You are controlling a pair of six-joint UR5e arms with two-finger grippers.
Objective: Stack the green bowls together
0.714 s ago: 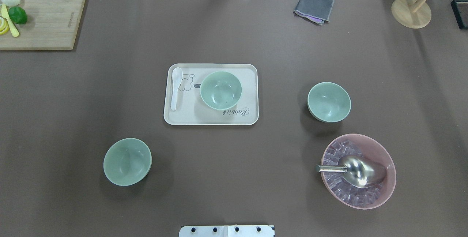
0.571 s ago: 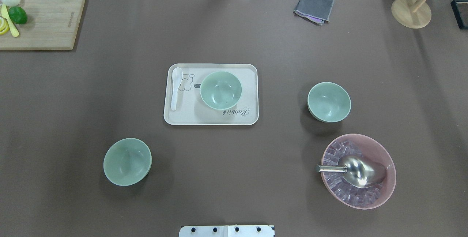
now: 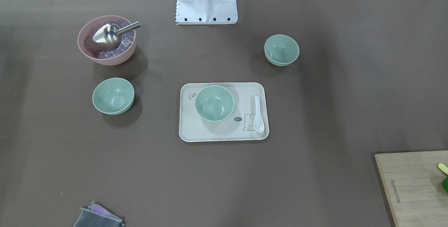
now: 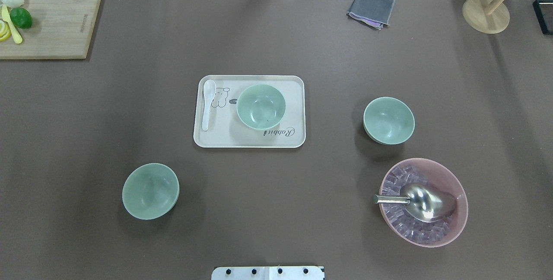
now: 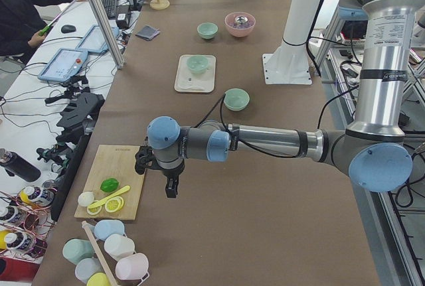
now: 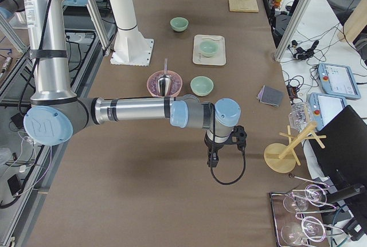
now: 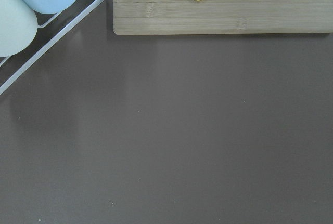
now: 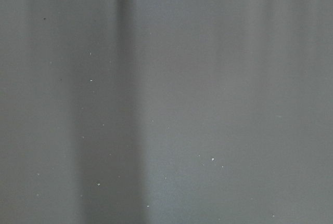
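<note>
Three pale green bowls stand apart and upright. One (image 4: 261,107) sits on the beige tray (image 4: 224,135), one (image 4: 389,120) is on the table to its right, and one (image 4: 150,191) is near the front left. My left gripper (image 5: 171,192) hangs over bare table beside the cutting board, far from every bowl. My right gripper (image 6: 212,161) hangs over bare table past the pink bowl, near the wooden stand. Both grippers show only in the side views, so I cannot tell whether they are open or shut. Both wrist views show no fingers.
A pink bowl (image 3: 108,60) with ice and a metal scoop (image 4: 425,202) stands front right. A white spoon (image 4: 207,103) lies on the tray. A cutting board (image 4: 60,29) with lime and lemon is far left, a grey cloth (image 4: 370,7) and wooden stand (image 4: 485,14) at the back right.
</note>
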